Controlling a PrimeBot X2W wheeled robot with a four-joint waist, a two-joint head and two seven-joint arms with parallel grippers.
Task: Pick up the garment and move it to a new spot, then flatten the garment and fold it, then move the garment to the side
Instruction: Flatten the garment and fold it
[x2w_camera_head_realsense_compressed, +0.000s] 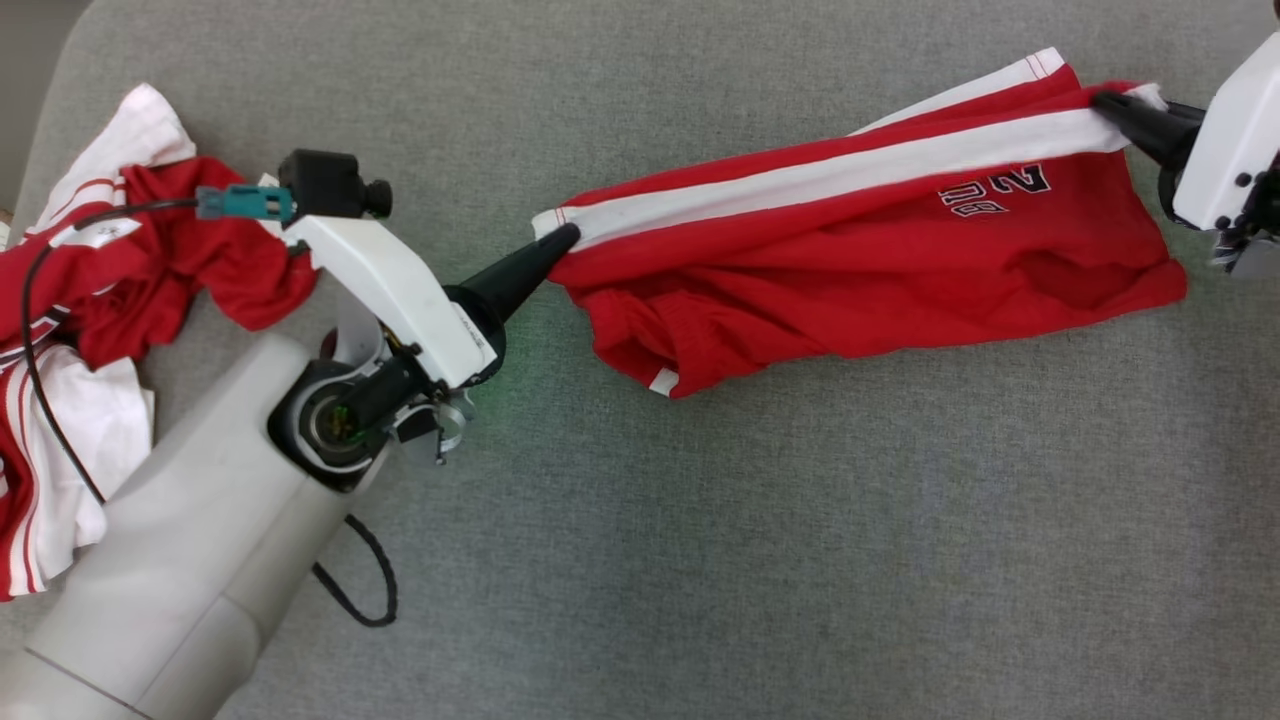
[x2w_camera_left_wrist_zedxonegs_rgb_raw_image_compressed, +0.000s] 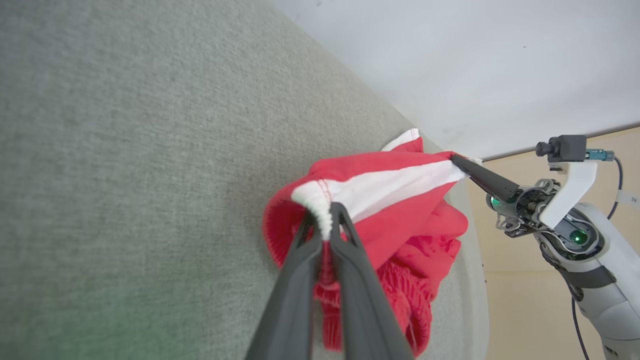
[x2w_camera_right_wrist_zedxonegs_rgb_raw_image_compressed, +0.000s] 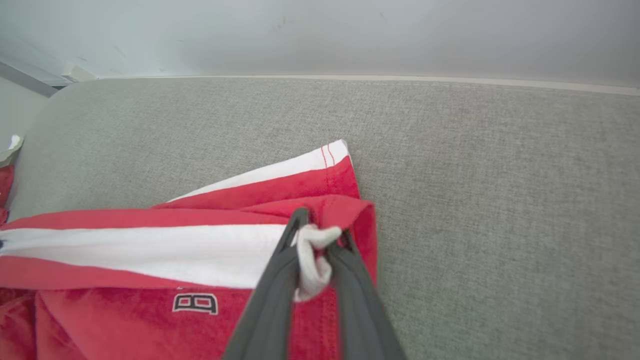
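Over the grey fabric worktop (x2w_camera_head_realsense_compressed: 700, 560), the red garment (x2w_camera_head_realsense_compressed: 860, 260) is stretched between the left pincer (x2w_camera_head_realsense_compressed: 568, 237) and right pincer (x2w_camera_head_realsense_compressed: 1102, 100), each clamped on an end of its white stripe, so flattening looks in hand and the next move calls for laying it down taut.

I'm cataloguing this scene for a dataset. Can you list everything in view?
shorts: one, red with a white stripe, stretched between both claws over the surface
clothes pile: one, red and white, crumpled at the surface's left edge
surface: one, grey fabric, under everything
wall: one, white, behind the surface
cable: one, black, looping beside the left arm
left claw: one, dark, shut on the shorts' left end
right claw: one, dark, shut on the shorts' right end
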